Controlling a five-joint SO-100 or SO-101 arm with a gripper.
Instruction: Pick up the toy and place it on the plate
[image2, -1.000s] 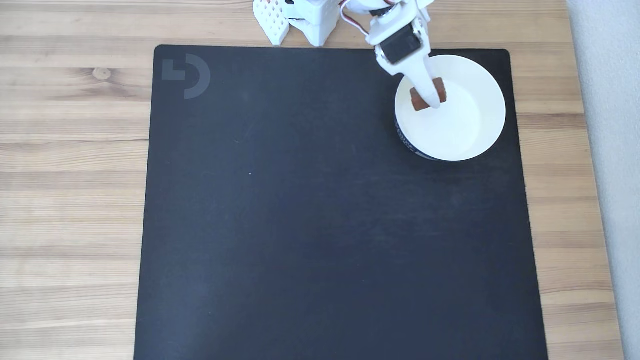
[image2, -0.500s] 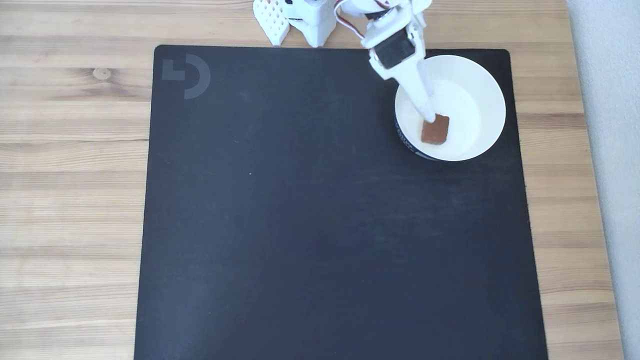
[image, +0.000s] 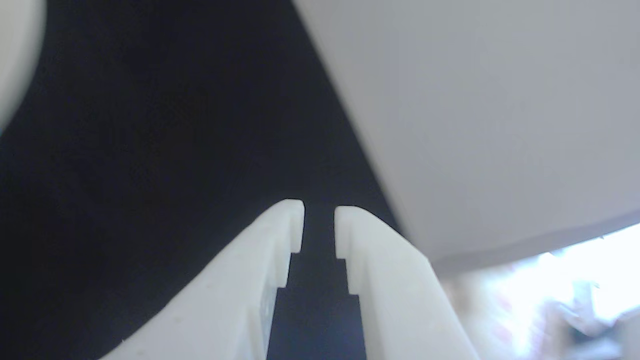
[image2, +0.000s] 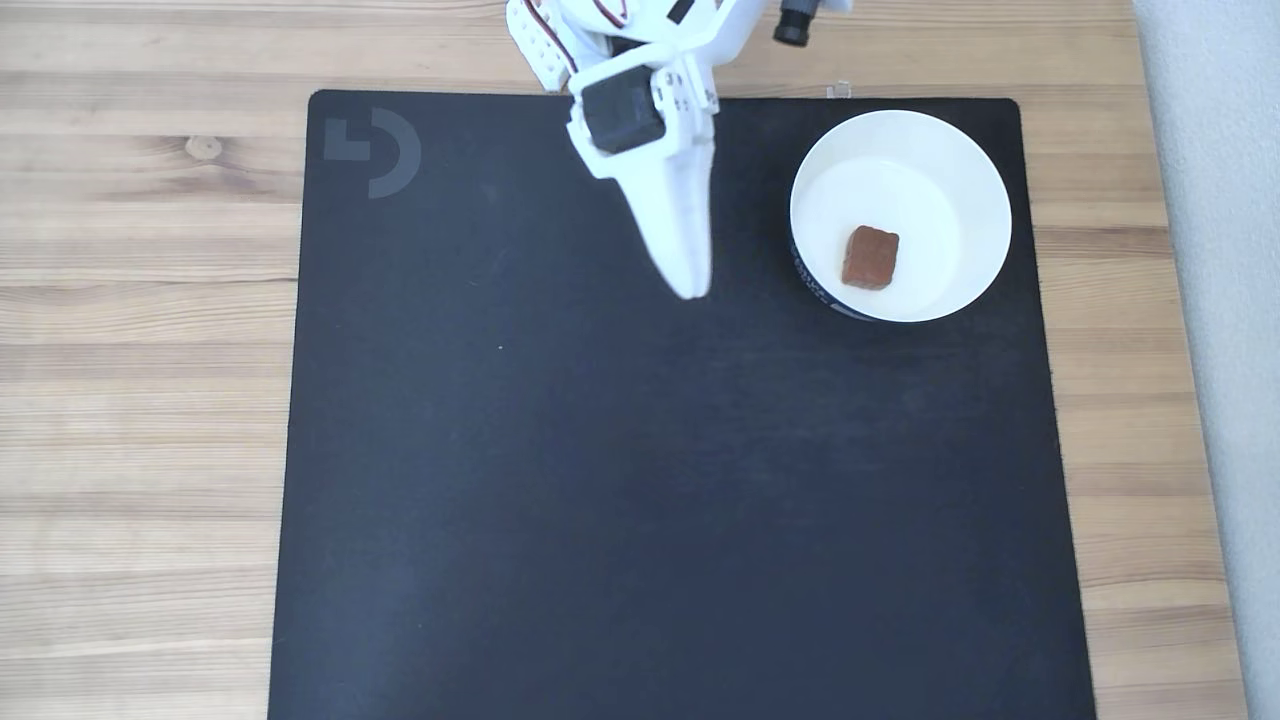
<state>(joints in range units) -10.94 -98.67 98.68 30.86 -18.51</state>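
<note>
Over the black mat (image2: 650, 500) on the wooden table (image2: 150, 300), the white plate (image2: 975, 170) holds the reddish-brown toy (image2: 869, 257), off to the right in the fixed view of the gripper (image2: 690, 285), whose empty fingers (image: 280, 235) stand narrowly apart, touching nothing.

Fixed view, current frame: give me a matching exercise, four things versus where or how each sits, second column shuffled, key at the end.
Things:
1. toy
2. plate
3. gripper
4. black mat

Places or states:
A. lies flat on the wooden table
B. sits in the mat's upper right corner
C. rests inside the white dish, untouched
D. empty, over bare mat left of the dish

In the wrist view the gripper shows a narrow gap between its fingertips, nothing in it.

Pairs: 1-C, 2-B, 3-D, 4-A
</note>
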